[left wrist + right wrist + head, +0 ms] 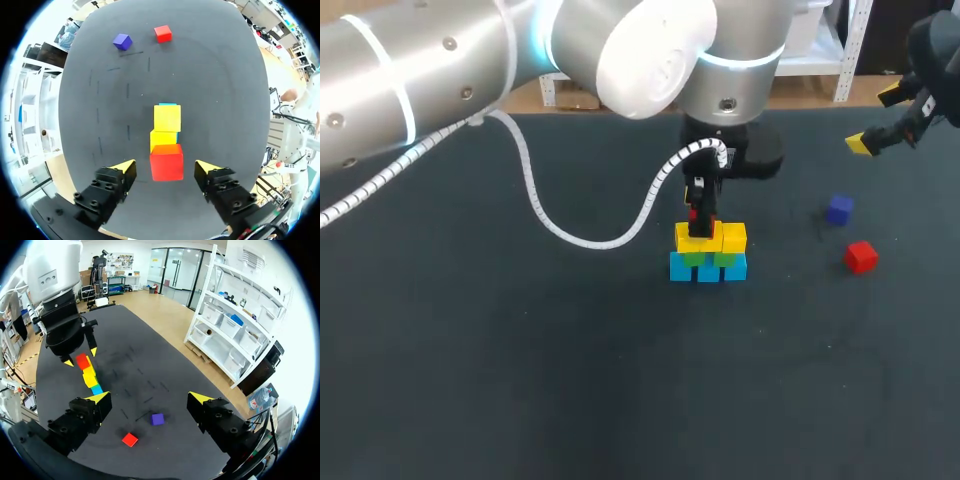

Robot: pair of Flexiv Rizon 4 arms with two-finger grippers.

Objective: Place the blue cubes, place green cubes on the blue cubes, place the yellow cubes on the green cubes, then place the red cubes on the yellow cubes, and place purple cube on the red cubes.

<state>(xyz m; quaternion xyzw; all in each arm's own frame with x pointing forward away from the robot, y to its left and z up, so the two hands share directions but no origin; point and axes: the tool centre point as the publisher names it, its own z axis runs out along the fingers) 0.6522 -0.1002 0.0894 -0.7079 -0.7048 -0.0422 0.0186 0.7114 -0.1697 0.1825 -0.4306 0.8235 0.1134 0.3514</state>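
Red cube [166, 161] sits on the yellow cubes [167, 118] between the left gripper's [165, 165] released fingers. At their two o'clock, the right gripper [150, 398] gapes empty.

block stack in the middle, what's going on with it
The left gripper hangs open over a small stack: blue cubes at the bottom, green cubes on them, yellow cubes on top. A red cube sits between its fingers, untouched by them, seemingly resting on two yellow cubes. The right gripper is open and empty off to the side. A second red cube and a purple cube lie loose on the black table.
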